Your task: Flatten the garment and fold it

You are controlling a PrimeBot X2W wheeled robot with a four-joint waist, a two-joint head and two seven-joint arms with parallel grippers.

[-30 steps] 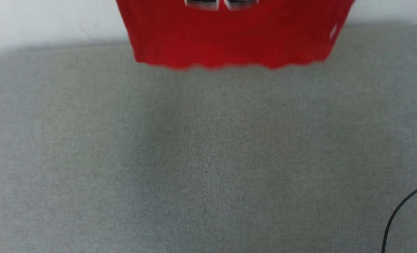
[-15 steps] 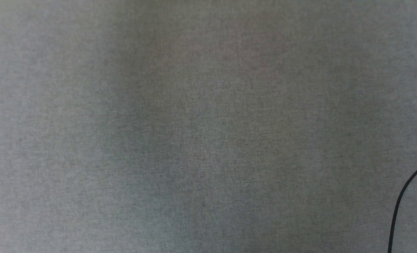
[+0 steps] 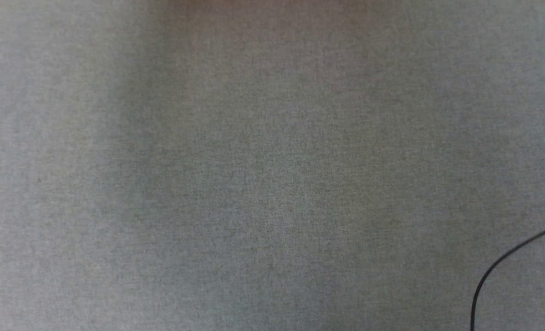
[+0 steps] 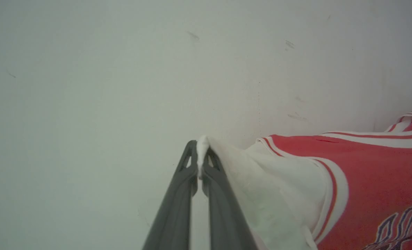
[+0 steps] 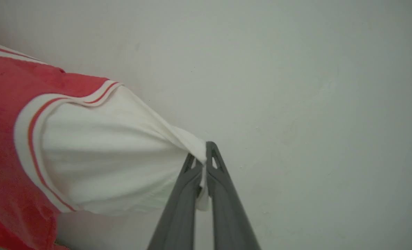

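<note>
The garment (image 4: 362, 173) is a red jersey with white sleeves and red-and-white striped trim. It hangs stretched in the air in front of a pale wall. In the left wrist view my left gripper (image 4: 202, 152) is shut on the tip of one white sleeve, with dark letters showing at the lower right. In the right wrist view my right gripper (image 5: 203, 156) is shut on the tip of the other white sleeve (image 5: 115, 156), which is pulled taut toward the fingers.
The head view looks down on a grey fabric surface (image 3: 254, 184). A thin black cable (image 3: 497, 271) curves across its lower right corner. A pale wall (image 4: 122, 69) stands behind the garment in both wrist views.
A second ago the garment's red hem hung at the top of the head view. It has since left that view, and the grey surface and cable have shifted with the camera.
</note>
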